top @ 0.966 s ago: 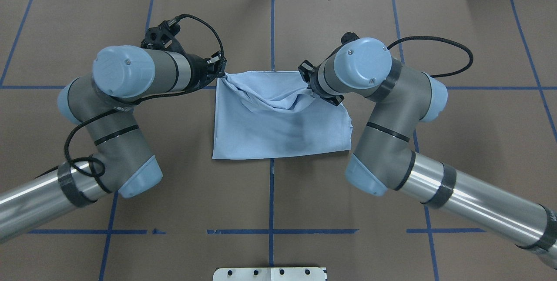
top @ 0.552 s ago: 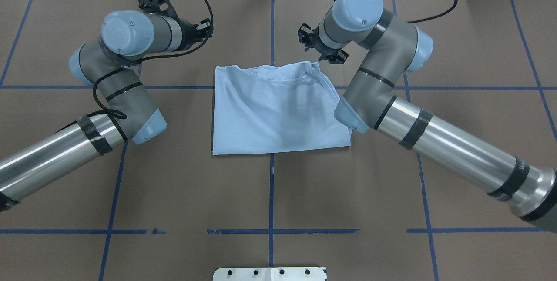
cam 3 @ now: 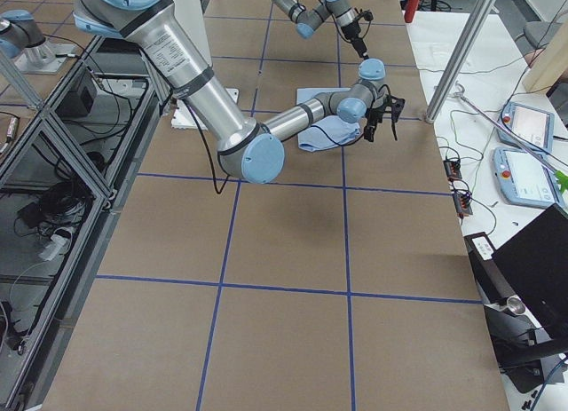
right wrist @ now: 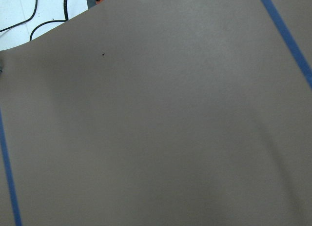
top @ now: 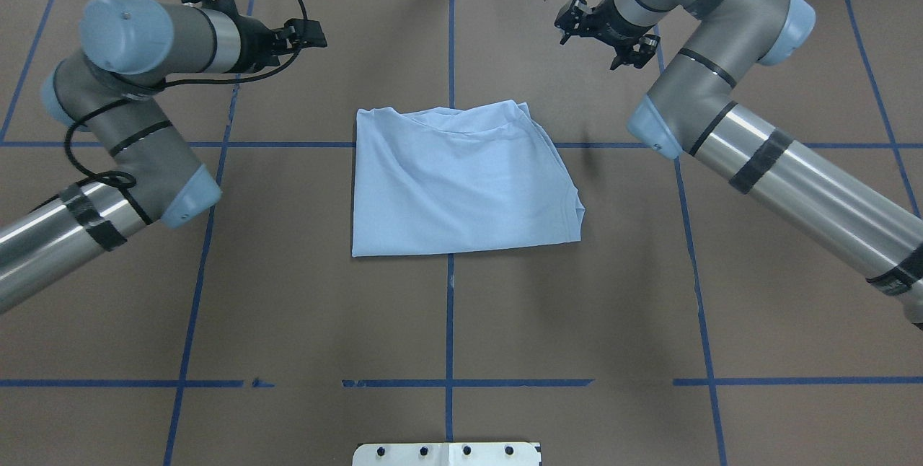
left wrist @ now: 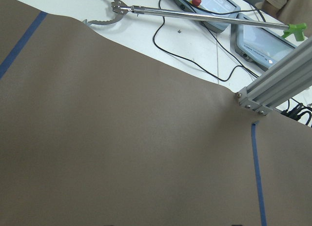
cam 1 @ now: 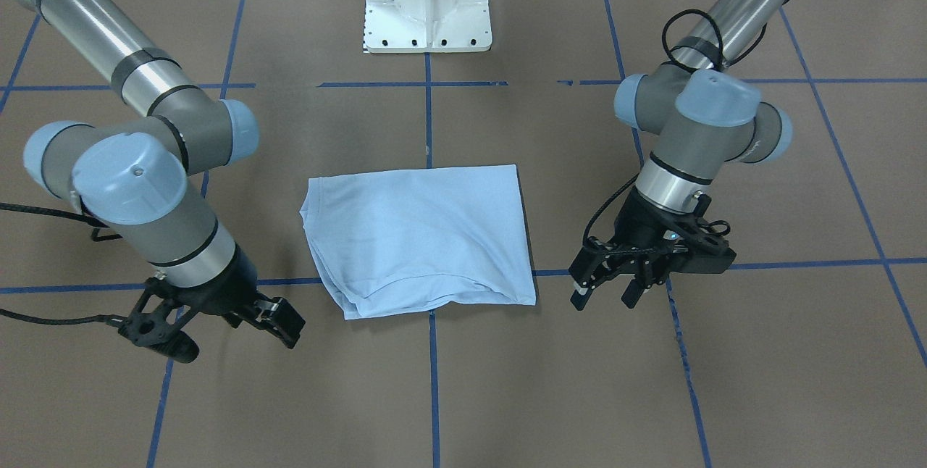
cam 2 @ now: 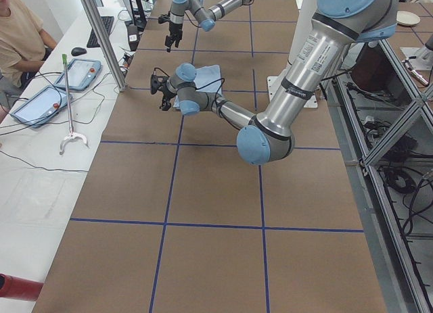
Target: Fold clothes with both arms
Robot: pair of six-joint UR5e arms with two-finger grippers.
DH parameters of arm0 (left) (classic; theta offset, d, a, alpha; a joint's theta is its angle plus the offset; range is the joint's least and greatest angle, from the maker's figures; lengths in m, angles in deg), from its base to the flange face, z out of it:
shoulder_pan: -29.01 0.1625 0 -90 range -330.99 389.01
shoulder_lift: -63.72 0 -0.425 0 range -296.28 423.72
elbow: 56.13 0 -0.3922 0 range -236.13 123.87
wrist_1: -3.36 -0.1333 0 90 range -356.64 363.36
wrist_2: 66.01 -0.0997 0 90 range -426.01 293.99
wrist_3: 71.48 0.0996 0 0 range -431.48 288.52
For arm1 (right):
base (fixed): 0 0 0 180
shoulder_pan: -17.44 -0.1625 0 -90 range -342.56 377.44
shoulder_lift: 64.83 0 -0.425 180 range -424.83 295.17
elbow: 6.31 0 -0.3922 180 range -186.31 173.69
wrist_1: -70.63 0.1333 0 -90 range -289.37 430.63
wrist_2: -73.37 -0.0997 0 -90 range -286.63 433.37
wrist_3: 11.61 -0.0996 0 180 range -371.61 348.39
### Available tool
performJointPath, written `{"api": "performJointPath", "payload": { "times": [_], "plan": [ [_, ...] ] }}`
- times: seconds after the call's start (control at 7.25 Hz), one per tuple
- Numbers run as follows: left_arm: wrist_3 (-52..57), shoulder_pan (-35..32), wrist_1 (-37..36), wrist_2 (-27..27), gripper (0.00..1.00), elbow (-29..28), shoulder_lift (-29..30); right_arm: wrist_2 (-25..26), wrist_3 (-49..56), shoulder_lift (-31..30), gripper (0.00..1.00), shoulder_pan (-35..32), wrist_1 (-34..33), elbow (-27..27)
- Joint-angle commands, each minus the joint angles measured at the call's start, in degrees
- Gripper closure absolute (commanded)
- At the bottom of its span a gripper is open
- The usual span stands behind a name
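Lt blue T-shirt (top: 461, 185); brown table (top: 303, 307), blue grid lines (top: 449, 322).

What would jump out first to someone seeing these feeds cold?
The light blue T-shirt lies folded into a rough rectangle at the middle of the brown table. The left gripper and the right gripper hang open off the corners of its edge farthest from the robot, one on each side, touching nothing.

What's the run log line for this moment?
T-shirt: folded, lying flat | left gripper: open, off T-shirt | right gripper: open, off T-shirt
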Motion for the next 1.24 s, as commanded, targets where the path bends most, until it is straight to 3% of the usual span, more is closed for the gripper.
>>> {"api": "performJointPath", "payload": {
  "times": [0.0,0.28,0.41,0.55,0.83,1.1],
  "plan": [
    [19.57,-6.95,-0.27,10.91,0.00,6.15,-9.46,-6.41,17.68,-10.29,0.00,-8.26,-0.26,-5.19],
    [36.46,-18.27,-0.35,22.25,0.00,7.56,-18.16,-13.53,34.84,-21.44,0.00,-16.10,-0.79,-10.36],
    [44.98,-23.55,-4.88,24.04,0.00,7.74,-19.60,-15.82,41.53,-27.94,0.00,-19.35,-2.27,-14.40],
    [54.03,-26.82,-14.58,24.15,0.00,10.70,-20.91,-17.06,49.60,-34.10,0.00,-22.25,-4.72,-18.62],
    [71.19,-34.11,-30.34,25.54,0.00,11.96,-21.54,-17.16,62.62,-39.06,0.00,-27.70,-15.32,-25.13],
    [72.05,-35.29,-31.20,25.82,0.00,13.01,-23.81,-16.99,66.29,-40.84,0.00,-29.65,-17.49,-26.22]
  ]
}}
